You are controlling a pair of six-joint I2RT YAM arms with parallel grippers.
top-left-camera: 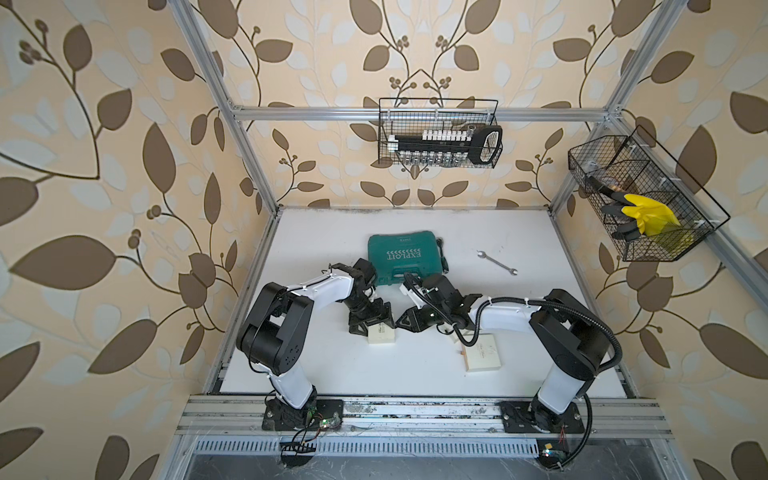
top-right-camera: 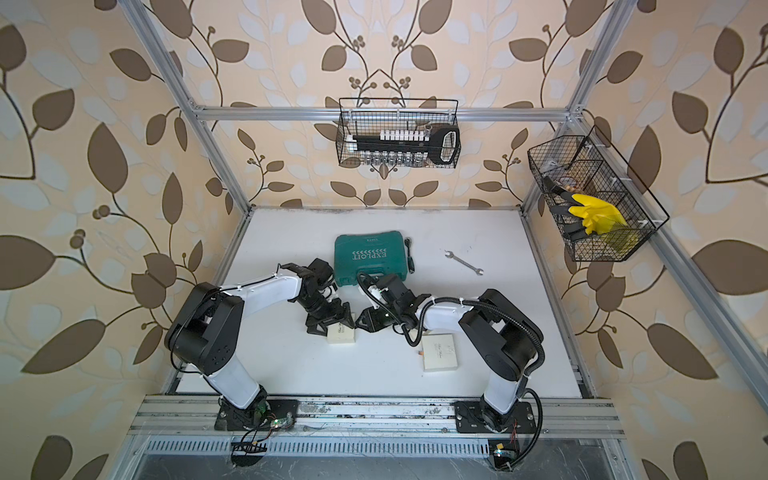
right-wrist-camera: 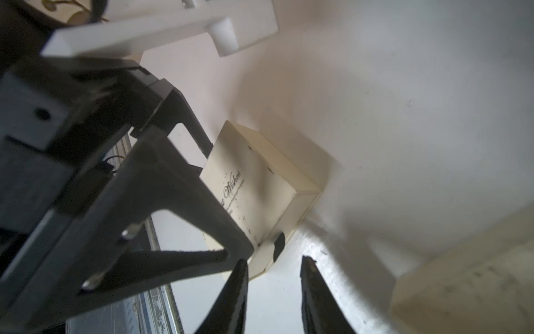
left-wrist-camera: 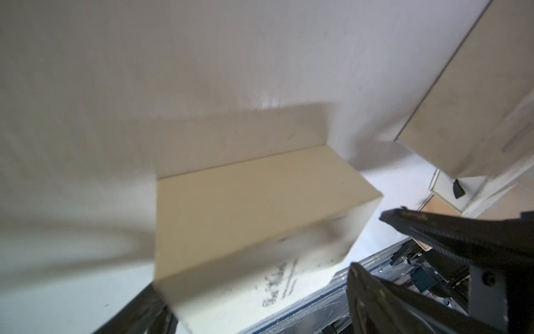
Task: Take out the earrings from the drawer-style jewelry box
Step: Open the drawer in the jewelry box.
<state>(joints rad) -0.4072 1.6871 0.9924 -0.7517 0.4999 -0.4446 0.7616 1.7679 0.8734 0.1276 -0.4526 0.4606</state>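
Earrings: can't make any out, any view. Box, small, cream, script on lid, lies flat on table, approx. mid, a bit left of centre. Its end w/ black tab faces right.

L gripper is over box from far side. Jaws wide, one finger each side of it. They don't clamp it.

R gripper is low, just right of box, tips aimed at tab, close but apart from it. Jaws narrow, gap clear, nothing betw. them.

Big box, same cream, lies right of & nearer than the first, well apart from it.

Farther back: teal case, lid down, just beyond both wrists. Wrench is right of case, apart. Wire basket on right wall holds yellow glove.
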